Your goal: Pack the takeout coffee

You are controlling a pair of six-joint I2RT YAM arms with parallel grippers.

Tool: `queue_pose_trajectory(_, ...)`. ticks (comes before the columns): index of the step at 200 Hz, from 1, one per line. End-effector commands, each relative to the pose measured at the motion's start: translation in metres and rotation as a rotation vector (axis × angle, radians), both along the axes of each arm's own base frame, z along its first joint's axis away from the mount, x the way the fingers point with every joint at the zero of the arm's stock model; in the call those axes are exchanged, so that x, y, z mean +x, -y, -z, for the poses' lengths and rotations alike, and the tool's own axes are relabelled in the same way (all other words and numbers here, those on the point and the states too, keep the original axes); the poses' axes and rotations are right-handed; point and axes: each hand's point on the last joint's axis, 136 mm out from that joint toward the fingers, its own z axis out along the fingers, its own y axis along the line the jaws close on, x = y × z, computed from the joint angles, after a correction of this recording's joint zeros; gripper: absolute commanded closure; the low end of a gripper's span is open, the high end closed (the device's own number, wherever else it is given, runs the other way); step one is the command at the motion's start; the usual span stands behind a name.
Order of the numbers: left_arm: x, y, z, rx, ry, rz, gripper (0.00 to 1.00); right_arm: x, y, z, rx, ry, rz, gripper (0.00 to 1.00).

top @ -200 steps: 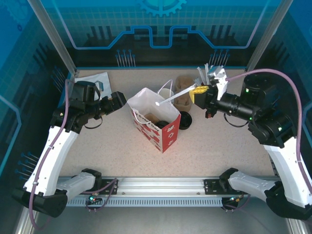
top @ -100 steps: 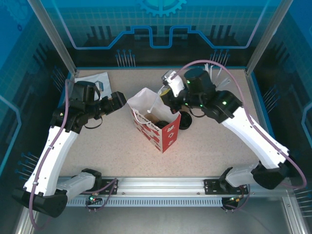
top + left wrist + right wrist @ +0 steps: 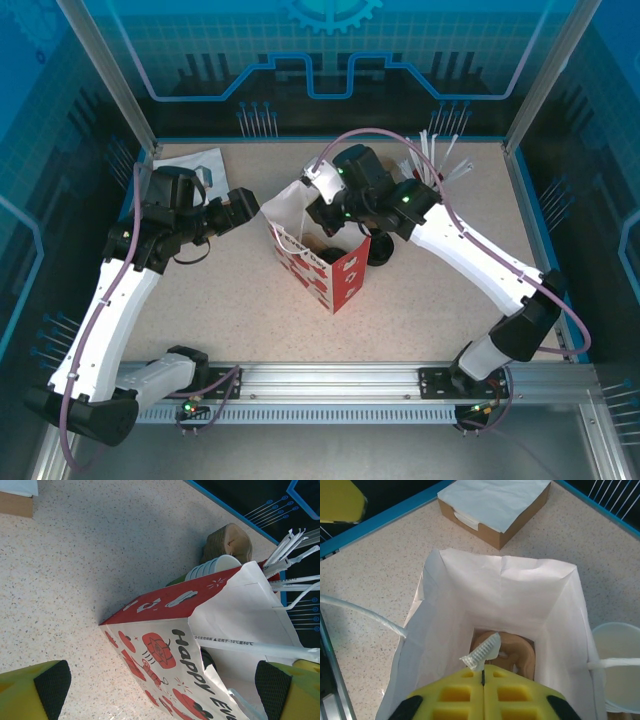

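A stack of spare white paper cups (image 3: 216,566) stands behind the red-and-white paper bag (image 3: 325,262), its open rim (image 3: 618,660) just beyond the bag's right wall. Spare black lids lie on the table to the right of the bag. My right gripper (image 3: 483,669) hangs over the bag's mouth, shut on a wrapped straw whose crinkled end (image 3: 482,652) sticks out past the fingertips. My left gripper (image 3: 240,206) is open at the bag's left side, its pads (image 3: 51,689) spread wide with nothing between them.
A brown moulded cardboard piece (image 3: 507,650) lies at the bottom of the bag. More brown pieces stand to the right of the cups. White straws (image 3: 440,160) fan out at the back right. A box of napkins (image 3: 495,507) sits at the back left.
The right arm has swung from the straws at the back right across to the bag, carrying a straw, and now points down into its mouth. The left arm has not moved.
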Motion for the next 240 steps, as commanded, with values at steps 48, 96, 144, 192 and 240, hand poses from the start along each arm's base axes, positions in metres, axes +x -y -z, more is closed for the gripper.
queue_pose_trajectory(48,-0.001,0.001,0.001,-0.005,-0.004,0.014,0.01,-0.007,0.02,-0.053,0.043,0.089,0.044,0.51)
queue_pose_trajectory(96,0.001,0.0,0.001,-0.002,-0.015,0.008,0.01,-0.021,0.058,-0.104,0.091,0.178,0.123,0.42)
queue_pose_trajectory(144,0.01,-0.015,0.002,0.014,-0.058,-0.029,0.01,-0.043,0.107,-0.136,0.204,0.237,0.224,0.24)
queue_pose_trajectory(192,0.033,-0.067,0.018,0.034,-0.13,-0.139,0.01,-0.064,0.154,-0.135,0.313,0.273,0.328,0.01)
queue_pose_trajectory(240,0.076,-0.106,0.058,0.197,-0.265,-0.156,0.06,-0.074,0.185,-0.116,0.299,0.276,0.428,0.0)
